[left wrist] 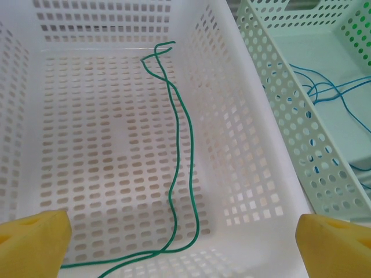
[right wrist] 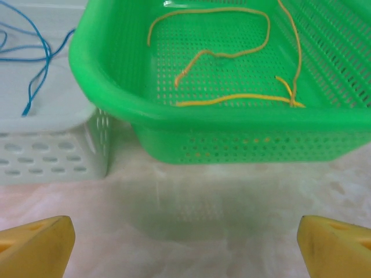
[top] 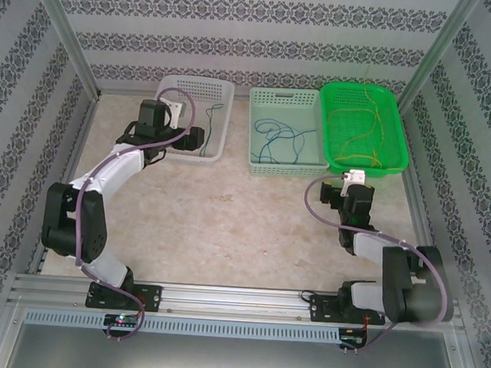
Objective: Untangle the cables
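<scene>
My left gripper [left wrist: 185,249] stood spread wide and empty, its yellow fingertips [left wrist: 35,243] over the near end of the white perforated plastic basket [left wrist: 249,150]. A thin dark green cable [left wrist: 190,150] lay looped along that basket's floor. Just beside it, the pale mint plastic basket [left wrist: 290,110] held the thin blue cables [left wrist: 324,90]. My right gripper [right wrist: 185,249] was spread wide too, holding nothing, above the marbled bench [right wrist: 191,197]. It was near the bright green mesh basket [right wrist: 232,124], which had thin yellow cables [right wrist: 243,96] inside.
</scene>
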`<action>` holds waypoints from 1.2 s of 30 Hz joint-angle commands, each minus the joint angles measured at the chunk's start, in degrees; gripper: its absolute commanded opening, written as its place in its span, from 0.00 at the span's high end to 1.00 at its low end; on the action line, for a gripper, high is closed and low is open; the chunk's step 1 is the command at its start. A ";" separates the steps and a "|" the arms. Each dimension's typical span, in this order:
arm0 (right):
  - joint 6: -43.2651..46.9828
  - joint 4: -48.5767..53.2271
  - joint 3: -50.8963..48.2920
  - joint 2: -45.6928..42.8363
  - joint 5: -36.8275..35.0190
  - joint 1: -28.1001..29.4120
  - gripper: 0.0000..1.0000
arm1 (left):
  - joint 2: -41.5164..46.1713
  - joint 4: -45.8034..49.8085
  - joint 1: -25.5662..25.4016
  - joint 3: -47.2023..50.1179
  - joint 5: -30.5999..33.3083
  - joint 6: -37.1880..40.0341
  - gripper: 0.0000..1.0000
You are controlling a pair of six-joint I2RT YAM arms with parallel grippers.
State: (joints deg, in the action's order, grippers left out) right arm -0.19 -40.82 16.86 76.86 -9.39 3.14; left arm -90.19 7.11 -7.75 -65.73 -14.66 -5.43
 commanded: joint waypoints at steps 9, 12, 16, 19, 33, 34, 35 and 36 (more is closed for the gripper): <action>-0.77 -15.18 2.46 10.22 0.76 0.41 0.02 | 15.77 -10.07 0.51 17.88 19.34 0.69 0.00; -1.26 -12.32 4.54 10.00 2.93 -0.62 0.02 | 19.36 -17.67 0.54 25.95 25.01 2.93 0.00; -1.35 -11.59 4.76 9.83 3.40 -0.84 0.02 | 19.17 -26.96 0.63 33.92 27.00 6.28 0.00; -1.37 -11.38 4.76 9.76 3.35 -0.98 0.02 | 15.94 -31.73 0.72 36.48 26.06 6.51 0.00; -1.33 -11.39 4.76 9.68 3.37 -0.90 0.02 | 3.58 -59.49 4.41 45.81 22.55 5.77 0.00; -1.36 -11.39 4.76 9.66 3.44 -0.98 0.02 | 2.14 -62.40 4.56 46.84 22.45 5.61 0.00; -1.38 -11.32 4.76 9.70 3.41 -0.98 0.02 | 0.52 -65.81 4.52 47.48 22.54 5.88 0.00; -1.38 -11.39 4.76 9.64 3.42 -0.94 0.02 | 0.54 -65.53 4.58 47.21 22.60 5.87 0.00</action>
State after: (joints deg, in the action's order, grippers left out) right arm -0.71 -51.64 20.84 87.26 -6.98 2.72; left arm -88.07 -48.23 -3.92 -19.57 9.23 1.04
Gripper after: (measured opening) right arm 0.982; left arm 0.996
